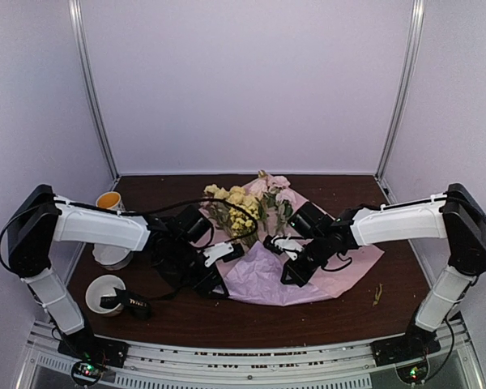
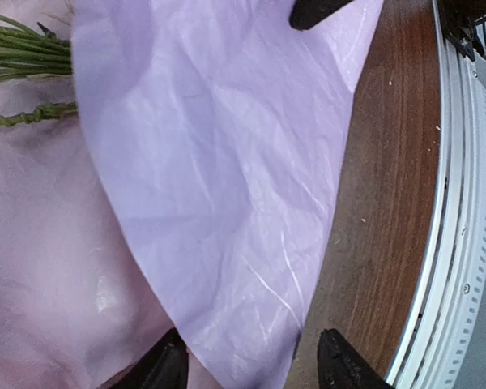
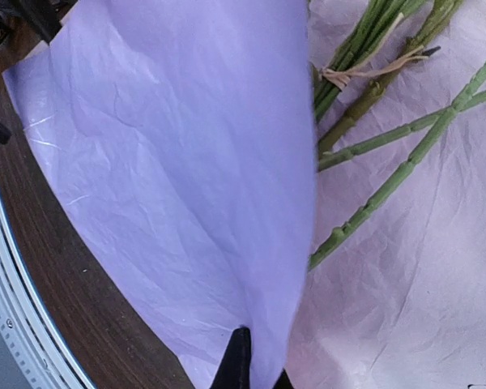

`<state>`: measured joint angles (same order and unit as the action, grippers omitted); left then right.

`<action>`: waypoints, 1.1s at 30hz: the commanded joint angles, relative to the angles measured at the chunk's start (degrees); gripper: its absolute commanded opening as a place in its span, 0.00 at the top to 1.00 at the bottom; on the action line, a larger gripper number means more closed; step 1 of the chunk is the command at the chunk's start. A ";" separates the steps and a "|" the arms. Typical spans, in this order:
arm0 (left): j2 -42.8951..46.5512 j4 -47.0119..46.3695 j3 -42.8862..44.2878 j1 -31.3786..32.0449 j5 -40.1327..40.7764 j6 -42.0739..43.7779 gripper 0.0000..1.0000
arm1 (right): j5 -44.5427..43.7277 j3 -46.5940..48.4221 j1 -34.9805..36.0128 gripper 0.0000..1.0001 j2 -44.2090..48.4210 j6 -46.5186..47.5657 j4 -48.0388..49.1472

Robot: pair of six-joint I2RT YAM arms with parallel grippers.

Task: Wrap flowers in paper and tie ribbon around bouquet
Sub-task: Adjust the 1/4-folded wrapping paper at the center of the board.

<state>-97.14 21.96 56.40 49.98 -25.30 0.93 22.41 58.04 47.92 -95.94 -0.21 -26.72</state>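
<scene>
Your right hand is pinched shut on the lifted flap of the paper. Your left hand stands half open astride that flap's edge, apparently not gripping yet. Tug unevenly and the thin paper could tear, or drag the flowers lying on it mid worktop askew.

flowers: yellow-and-pink bunch, lying flat — green stems part-covered
paper: crinkled lilac sheet beneath, one flap lifted over stems
</scene>
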 commanded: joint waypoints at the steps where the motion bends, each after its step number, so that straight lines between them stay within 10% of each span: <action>1: -2.91 1.93 2.51 0.12 -3.21 -0.03 0.45 | 1.46 1.85 -0.72 1.00 -2.23 -1.21 0.85; 13: -7.55 13.50 5.99 0.10 8.44 -1.97 0.74 | 0.04 -0.70 -0.69 1.00 -3.52 -4.84 2.37; 28: 18.69 3.72 -8.34 -4.78 7.81 -17.51 0.58 | 2.06 -3.42 -0.70 1.00 -2.93 -7.74 3.69; 33: 15.41 5.13 -4.49 -0.42 9.66 -12.73 0.56 | 3.81 -0.99 -0.61 1.00 -4.58 -6.11 2.14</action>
<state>-78.26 29.28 49.69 45.45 -16.03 -12.69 24.47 55.40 47.31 -99.46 -7.25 -23.81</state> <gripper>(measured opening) 0.415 0.007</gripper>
